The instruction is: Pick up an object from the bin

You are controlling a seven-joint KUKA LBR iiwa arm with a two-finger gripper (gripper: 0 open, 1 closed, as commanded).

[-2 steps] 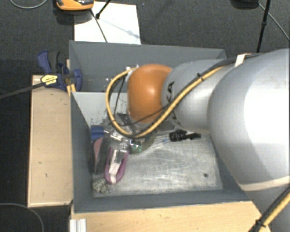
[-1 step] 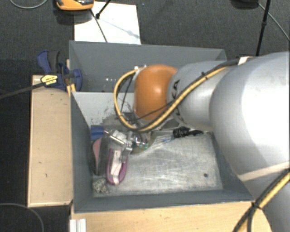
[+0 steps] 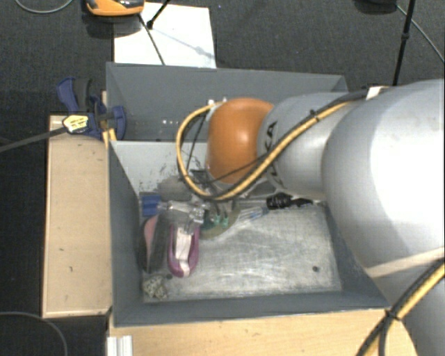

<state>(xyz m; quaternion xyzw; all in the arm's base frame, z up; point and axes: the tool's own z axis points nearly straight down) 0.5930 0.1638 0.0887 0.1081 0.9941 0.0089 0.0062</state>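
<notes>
A: What lies on the floor (image 3: 42, 42) at the top?
B: A white sheet of paper (image 3: 181, 35), a thin black wire (image 3: 154, 45) crossing it, an orange gadget (image 3: 115, 7) at its upper left corner

Seen from above, a dark grey, finely speckled carpet floor (image 3: 42, 62) covers the surroundings on the left and along the top. Near the top, a white sheet of paper (image 3: 132, 49) lies flat on the floor, brightly lit. Just above its left corner sits a small orange and black object (image 3: 111, 7), cut off by the upper edge. A thin black cable (image 3: 28, 140) runs in from the left edge. Another thin black line (image 3: 403, 49), either cable or rod, slants down at the top right. The light is even and soft.
</notes>
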